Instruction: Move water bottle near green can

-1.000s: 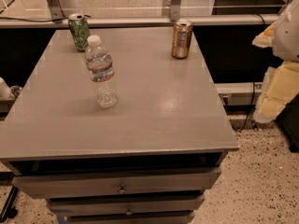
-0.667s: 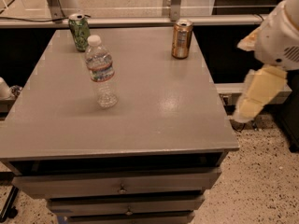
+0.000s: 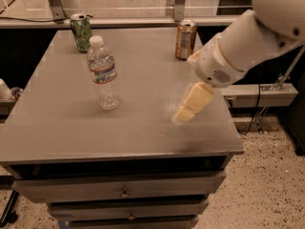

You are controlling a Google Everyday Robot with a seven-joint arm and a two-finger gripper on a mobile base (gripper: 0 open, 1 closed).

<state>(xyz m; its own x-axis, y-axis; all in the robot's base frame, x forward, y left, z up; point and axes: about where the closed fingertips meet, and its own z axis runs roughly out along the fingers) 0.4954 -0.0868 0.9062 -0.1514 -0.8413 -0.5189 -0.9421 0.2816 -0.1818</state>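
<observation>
Camera view: the water bottle [image 3: 102, 75] stands upright left of centre on the grey table [image 3: 66, 128], its white cap on. The green can [image 3: 81, 32] stands at the table's upper left corner, up and slightly left of the bottle, with no bare tabletop showing between them. A gold-bronze can [image 3: 186, 39] stands upper centre, at the table's far edge.

The gripper [image 3: 187, 109] hangs over the right-centre part of the tabletop on the white arm [image 3: 248, 42] that reaches in from the upper right. It is well apart from the bottle and holds nothing; it is spread fully open.

By my judgement the task has barely begun: the bottle is not yet grasped. What is left is the reach to the bottle, the grasp, the carry toward the upper left and the set-down beside the green can.
</observation>
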